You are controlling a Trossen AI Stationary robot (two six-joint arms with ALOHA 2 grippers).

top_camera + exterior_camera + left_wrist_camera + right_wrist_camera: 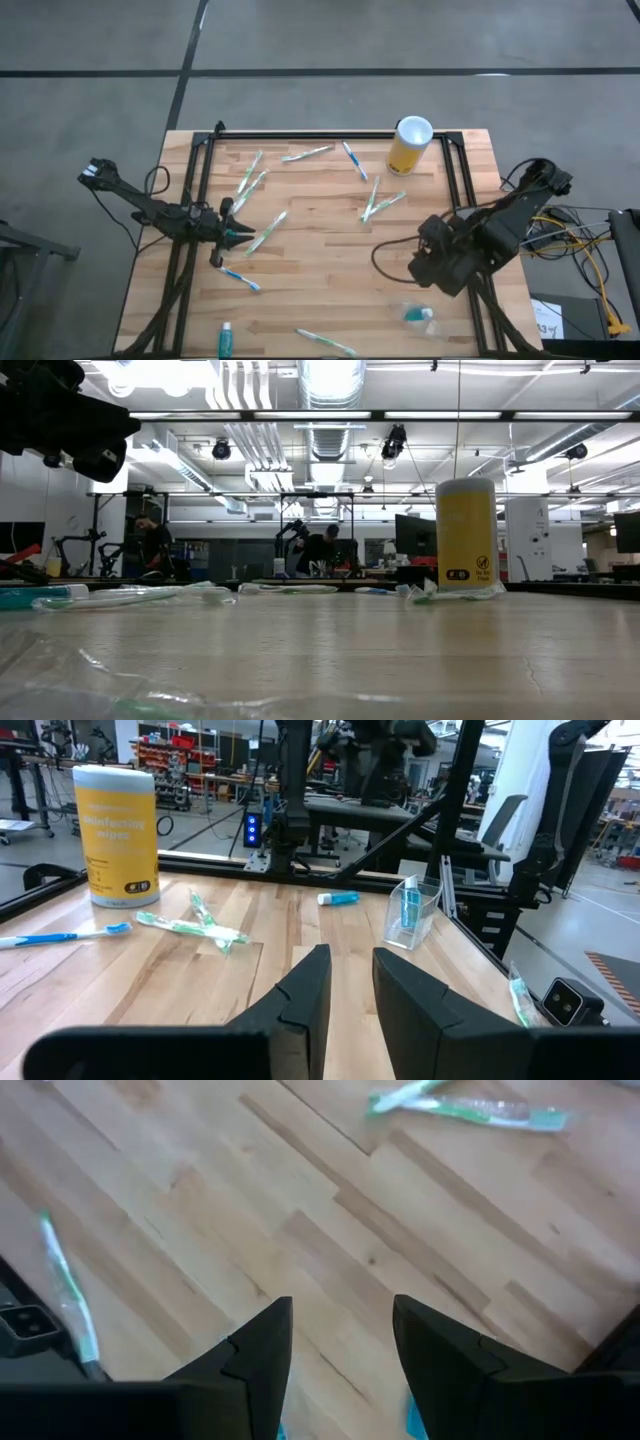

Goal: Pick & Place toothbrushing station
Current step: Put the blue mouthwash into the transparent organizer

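With a teal tube in the clear cup [420, 316] at the near right, the empty, parted right gripper [418, 262] just beside it must fetch another piece, while the left gripper [232, 234], empty with jaws narrowly apart, waits at the left.

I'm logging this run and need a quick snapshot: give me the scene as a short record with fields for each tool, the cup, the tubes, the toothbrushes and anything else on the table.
left tool: over the table's left part, fingers slightly apart, nothing between them
right tool: open, empty, above bare wood near the cup
clear cup: near the table's front right corner, a teal tube inside it
loose teal tube: on the table at the front left edge
toothbrushes: scattered flat over the table, none in the cup
yellow cylinder: upright at the back right
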